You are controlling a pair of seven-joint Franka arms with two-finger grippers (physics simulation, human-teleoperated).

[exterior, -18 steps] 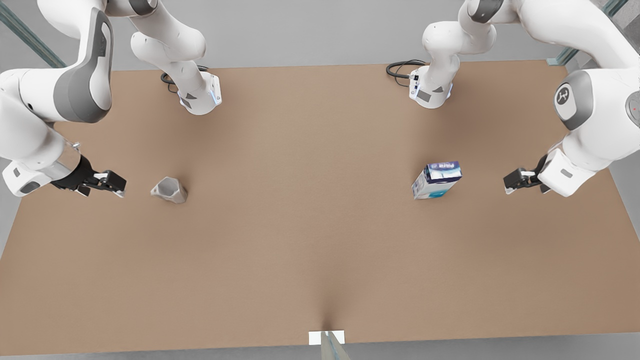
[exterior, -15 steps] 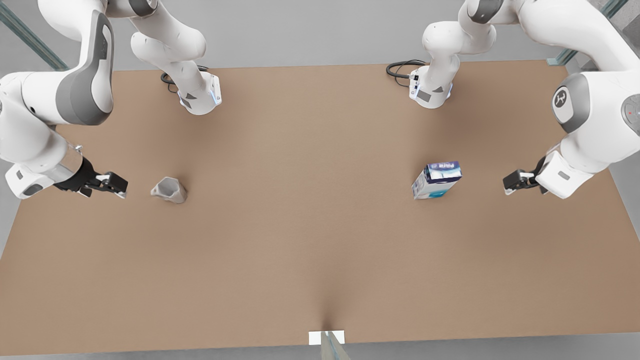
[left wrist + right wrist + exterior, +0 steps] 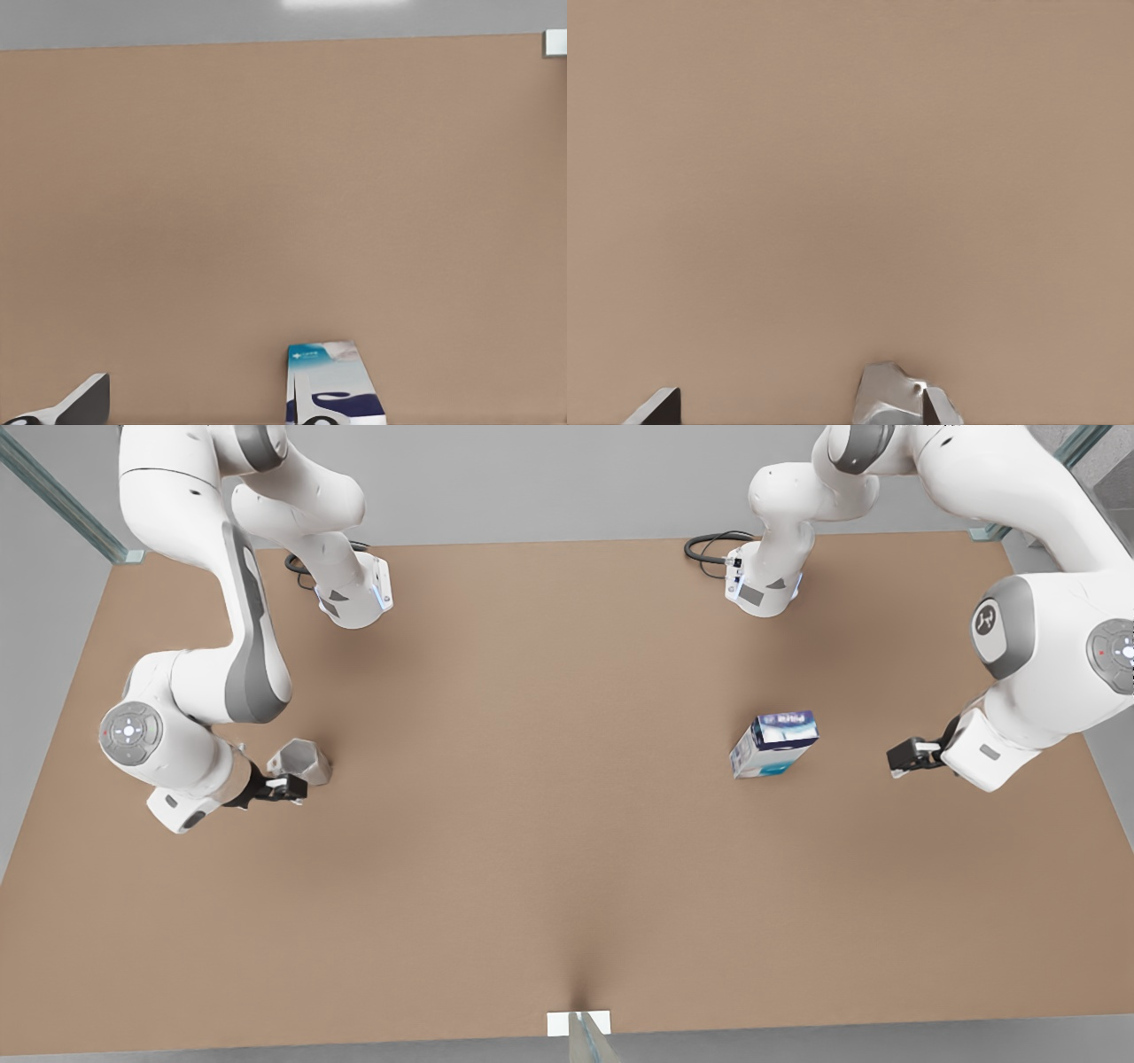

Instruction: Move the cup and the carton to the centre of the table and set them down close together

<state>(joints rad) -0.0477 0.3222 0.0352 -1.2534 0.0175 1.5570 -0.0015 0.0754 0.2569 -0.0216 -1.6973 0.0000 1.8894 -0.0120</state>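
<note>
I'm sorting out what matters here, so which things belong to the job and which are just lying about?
Job: cup, carton, table, right tool by the cup, left tool near the carton.
Lying about: black cable, white tab at the table's edge.

Both arms are showing glossy white shells with grey joint bands, round grey caps, black hands and black base cables.

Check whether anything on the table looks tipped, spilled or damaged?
Nothing stands out. The cup and the carton both stand upright and intact on the table, far apart. The right gripper is at the cup; the left gripper is beside the carton.
</note>
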